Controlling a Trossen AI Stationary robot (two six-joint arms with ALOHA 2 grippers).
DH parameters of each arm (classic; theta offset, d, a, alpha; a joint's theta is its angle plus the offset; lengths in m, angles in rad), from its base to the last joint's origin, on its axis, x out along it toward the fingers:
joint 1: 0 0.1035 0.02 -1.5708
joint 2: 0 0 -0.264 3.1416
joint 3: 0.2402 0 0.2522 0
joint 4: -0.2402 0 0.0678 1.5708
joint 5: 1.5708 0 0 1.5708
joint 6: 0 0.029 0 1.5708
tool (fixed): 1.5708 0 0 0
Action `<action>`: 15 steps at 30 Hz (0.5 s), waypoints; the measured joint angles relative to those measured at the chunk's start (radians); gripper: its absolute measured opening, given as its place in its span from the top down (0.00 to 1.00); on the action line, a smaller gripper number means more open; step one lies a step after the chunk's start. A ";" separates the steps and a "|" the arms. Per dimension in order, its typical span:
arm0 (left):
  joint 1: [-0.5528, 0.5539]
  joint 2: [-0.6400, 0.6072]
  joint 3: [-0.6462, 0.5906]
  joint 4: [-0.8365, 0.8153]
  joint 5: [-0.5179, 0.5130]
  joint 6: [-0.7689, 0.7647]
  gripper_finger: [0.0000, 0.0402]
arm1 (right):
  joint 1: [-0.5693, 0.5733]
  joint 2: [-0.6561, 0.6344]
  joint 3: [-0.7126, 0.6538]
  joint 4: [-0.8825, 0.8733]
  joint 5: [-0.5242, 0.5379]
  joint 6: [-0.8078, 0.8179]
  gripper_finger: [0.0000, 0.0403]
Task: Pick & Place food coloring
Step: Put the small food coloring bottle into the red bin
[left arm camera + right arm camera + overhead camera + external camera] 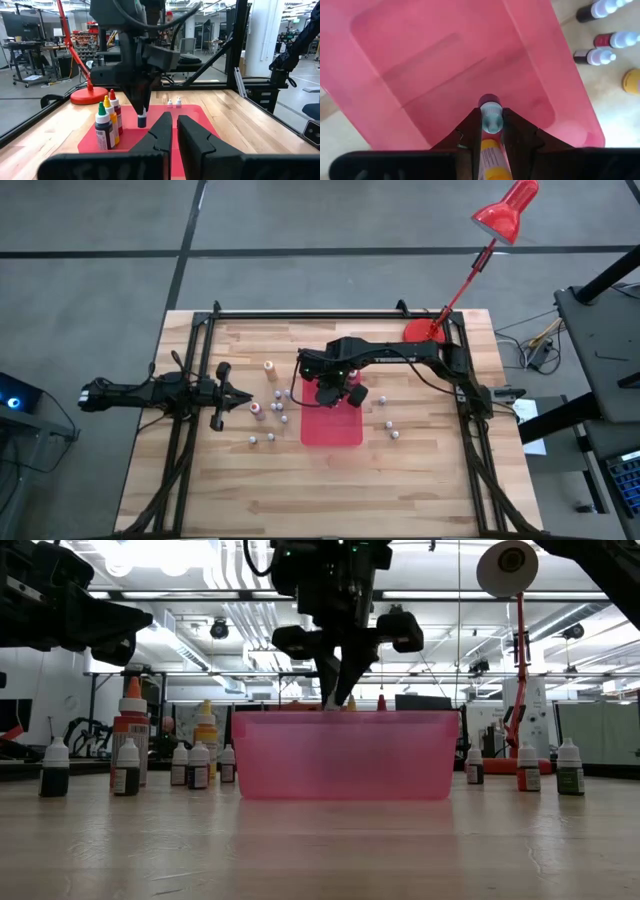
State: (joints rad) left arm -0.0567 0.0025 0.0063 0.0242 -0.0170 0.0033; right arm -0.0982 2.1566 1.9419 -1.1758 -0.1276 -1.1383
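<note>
Bottles (196, 766) of food coloring are scattered on the table (430, 470) on both sides of the red tray (333, 426), most of them upright with pale caps. Three taller bottles (108, 124) are seen standing together in the tray in the left wrist view. The right gripper (491, 131) is held over the tray, its fingers closed narrowly on a small bottle (490, 117) by the cap; whether this bottle touches the tray floor cannot be told. The left gripper (172, 131) is kept beside the tray's left side, above the table, fully closed and holding nothing. A red lamp (508, 210) is stood at the table's far right corner.
</note>
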 joint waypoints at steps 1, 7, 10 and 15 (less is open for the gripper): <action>0.000 0.000 0.000 0.000 0.000 0.000 0.99 | 0.000 0.004 0.000 0.000 0.000 -0.013 0.85; 0.000 0.000 0.000 0.000 0.000 0.000 0.99 | -0.010 0.014 -0.013 0.012 0.001 -0.069 0.85; 0.000 0.000 0.000 0.000 0.000 0.000 0.99 | -0.012 0.014 -0.026 0.021 0.017 -0.071 0.85; 0.000 0.000 0.000 0.000 0.000 0.000 0.99 | -0.013 0.015 -0.045 0.039 0.030 -0.073 0.85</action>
State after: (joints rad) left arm -0.0570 0.0025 0.0063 0.0243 -0.0170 0.0033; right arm -0.1112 2.1712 1.8968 -1.1373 -0.0975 -1.2115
